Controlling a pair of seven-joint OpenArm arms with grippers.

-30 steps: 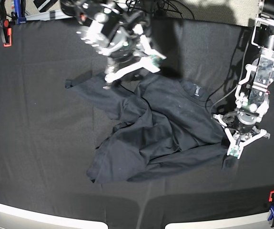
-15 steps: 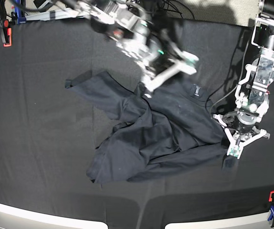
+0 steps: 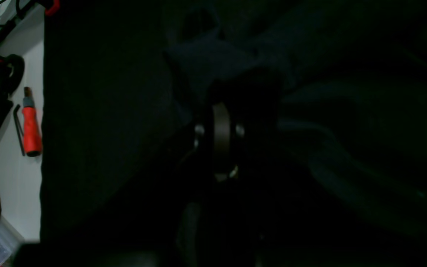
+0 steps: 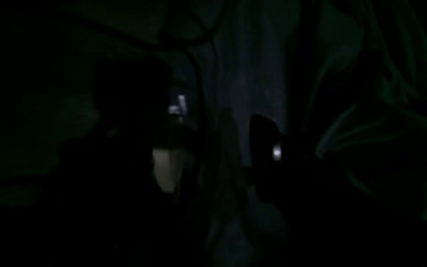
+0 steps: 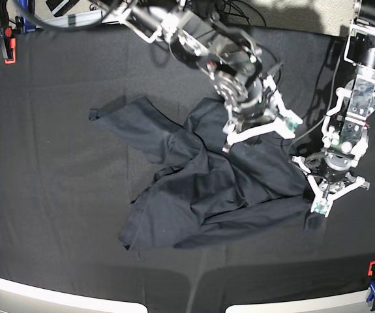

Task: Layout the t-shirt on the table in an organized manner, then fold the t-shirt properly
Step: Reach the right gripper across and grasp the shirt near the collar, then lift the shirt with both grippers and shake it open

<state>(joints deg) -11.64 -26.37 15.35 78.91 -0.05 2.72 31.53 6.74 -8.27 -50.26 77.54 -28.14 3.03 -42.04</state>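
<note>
Laying out step: t-shirt crumpled mid-desk, nearer right edge. Right tool spread wide over collar, grasping nothing; left tool shut at hem. Next: pinch 2 corners, pull flat.

A robotics lab bench: matte black cloth-covered table held by a red clamp, tangled black cables behind, a red-handled screwdriver alongside.

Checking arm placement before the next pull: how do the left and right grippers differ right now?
The right gripper sits over the t-shirt near its collar; the left gripper sits at the shirt's edge on the table. The right arm reaches in steeply angled; the left is tilted about as much. Only the right has spread jaws.
</note>
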